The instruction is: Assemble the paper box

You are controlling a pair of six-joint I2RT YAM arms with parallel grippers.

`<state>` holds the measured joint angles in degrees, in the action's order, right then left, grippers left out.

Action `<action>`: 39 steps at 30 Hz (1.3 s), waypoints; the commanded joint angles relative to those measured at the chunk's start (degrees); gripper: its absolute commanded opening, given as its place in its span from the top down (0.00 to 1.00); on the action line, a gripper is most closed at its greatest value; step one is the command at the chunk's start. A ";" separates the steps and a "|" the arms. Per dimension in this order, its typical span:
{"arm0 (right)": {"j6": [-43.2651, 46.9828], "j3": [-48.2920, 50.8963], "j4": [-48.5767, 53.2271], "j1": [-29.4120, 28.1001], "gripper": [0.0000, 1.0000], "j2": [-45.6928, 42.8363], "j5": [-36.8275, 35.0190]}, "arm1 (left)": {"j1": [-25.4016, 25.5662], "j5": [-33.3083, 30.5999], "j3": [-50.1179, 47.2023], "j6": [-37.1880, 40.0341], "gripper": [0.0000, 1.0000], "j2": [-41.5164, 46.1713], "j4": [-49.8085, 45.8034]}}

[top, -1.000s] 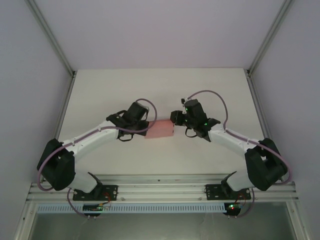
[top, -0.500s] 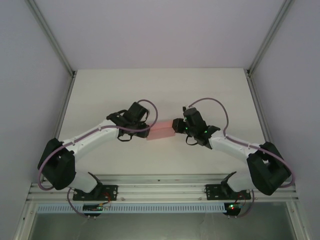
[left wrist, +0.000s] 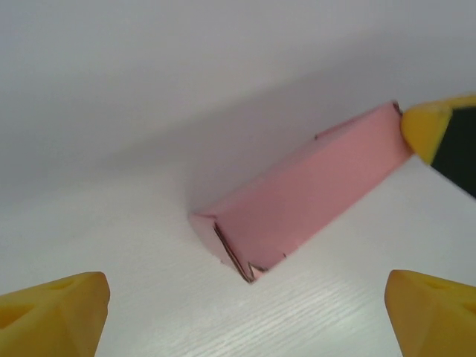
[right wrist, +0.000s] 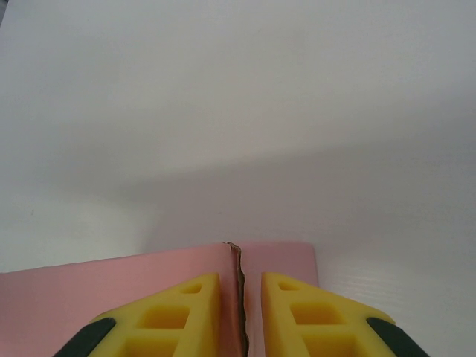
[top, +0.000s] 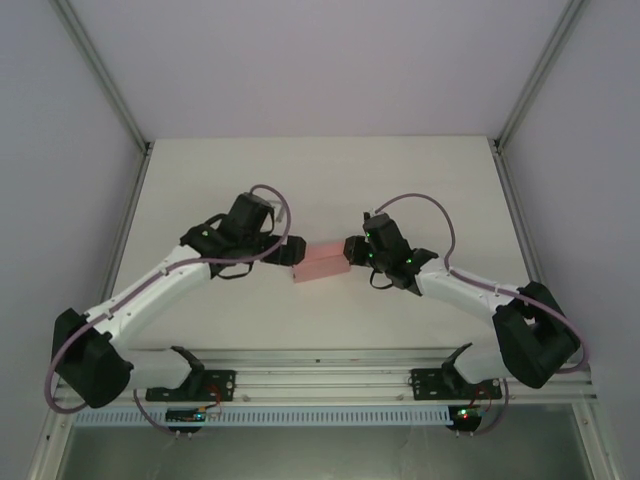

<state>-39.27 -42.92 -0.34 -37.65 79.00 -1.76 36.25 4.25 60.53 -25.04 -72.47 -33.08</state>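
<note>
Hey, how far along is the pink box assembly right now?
Done: the paper box is folded into a rectangular shape and is held above the table. In hand: the right claw pinches a card edge at one end, while the left claw hangs open, short of the other end. Left: that end's flaps show dark gaps, so they probably need pressing flush.

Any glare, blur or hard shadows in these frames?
Top external: even light, no glare on the box. Left wrist: box sharp, soft shadow behind it, left claw tips slightly soft. Right wrist: broad soft shadow on the table, right claw sharp.
</note>
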 commanded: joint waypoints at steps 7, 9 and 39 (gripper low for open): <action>-0.26 2.24 11.34 -0.78 0.77 4.56 0.35 | -8.15 19.76 -10.03 -6.73 0.10 -5.80 17.39; -0.59 2.54 11.15 -0.89 0.77 4.92 0.42 | -8.43 22.56 -12.58 -7.54 0.20 -6.66 20.25; 6.44 14.10 -8.81 2.93 0.92 6.83 12.84 | -6.03 16.32 -33.77 2.02 1.00 -11.40 43.44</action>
<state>-35.09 -32.38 -24.56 -33.85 81.17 5.06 27.83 25.21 29.08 -28.34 -79.24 22.98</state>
